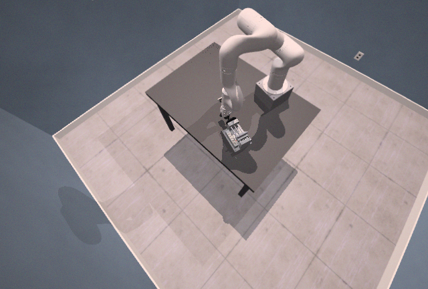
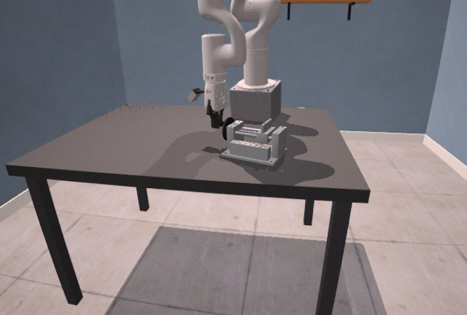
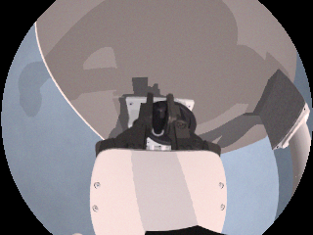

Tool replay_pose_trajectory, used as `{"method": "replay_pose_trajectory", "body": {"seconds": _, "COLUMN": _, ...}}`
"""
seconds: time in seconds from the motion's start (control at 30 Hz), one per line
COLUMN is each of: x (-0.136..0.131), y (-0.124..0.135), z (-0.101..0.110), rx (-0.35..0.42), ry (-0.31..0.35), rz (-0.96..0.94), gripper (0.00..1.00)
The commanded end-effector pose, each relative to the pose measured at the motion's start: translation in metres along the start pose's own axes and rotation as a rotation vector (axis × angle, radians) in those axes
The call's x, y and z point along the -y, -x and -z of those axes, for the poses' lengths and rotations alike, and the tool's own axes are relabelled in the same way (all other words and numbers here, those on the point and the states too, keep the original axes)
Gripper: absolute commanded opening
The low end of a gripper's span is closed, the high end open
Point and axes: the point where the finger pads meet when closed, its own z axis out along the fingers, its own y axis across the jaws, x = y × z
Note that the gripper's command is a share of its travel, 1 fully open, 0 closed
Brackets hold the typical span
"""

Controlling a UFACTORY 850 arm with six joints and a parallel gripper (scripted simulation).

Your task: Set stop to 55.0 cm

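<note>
A grey stop device with a base plate [image 2: 245, 158] stands on the table. Its stop [image 2: 263, 138] [image 1: 242, 135] is a grey carriage on two rods, nearer the end block away from the handwheel. A pale scale [image 2: 246, 143] with a small red mark lies below the rods; its figures are too small to read. The black handwheel [image 2: 225, 129] [image 3: 189, 117] is upright on the other end. My gripper [image 1: 226, 116] [image 2: 217, 125] [image 3: 159, 102] points down beside the wheel, open and clear of its black handle [image 3: 158, 117]. The carriage's exact reading cannot be told.
The dark table [image 1: 186, 95] [image 2: 113, 146] carries the device and the arm's grey base box [image 1: 273, 98] [image 2: 255, 104], which stands behind the device. The table's front edge [image 2: 188, 184] is in front of the device. An orange shelf [image 2: 326, 1] is on the back wall.
</note>
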Motion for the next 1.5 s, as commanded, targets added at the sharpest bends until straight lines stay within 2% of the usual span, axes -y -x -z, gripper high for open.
{"method": "replay_pose_trajectory", "body": {"seconds": 0.0, "x": -0.008, "y": 0.0, "z": 0.005, "rx": 0.0, "ry": 0.001, "rz": 0.0, "gripper": 0.06}}
{"method": "replay_pose_trajectory", "body": {"seconds": 0.63, "x": -0.035, "y": 0.0, "z": 0.001, "rx": 0.0, "ry": 0.001, "rz": 0.0, "gripper": 0.06}}
{"method": "replay_pose_trajectory", "body": {"seconds": 1.0, "x": -0.048, "y": 0.0, "z": -0.015, "rx": 0.0, "ry": 0.001, "rz": 0.0, "gripper": 0.06}}
{"method": "replay_pose_trajectory", "body": {"seconds": 1.47, "x": -0.048, "y": 0.0, "z": -0.036, "rx": 0.0, "ry": 0.001, "rz": 0.0, "gripper": 0.06}}
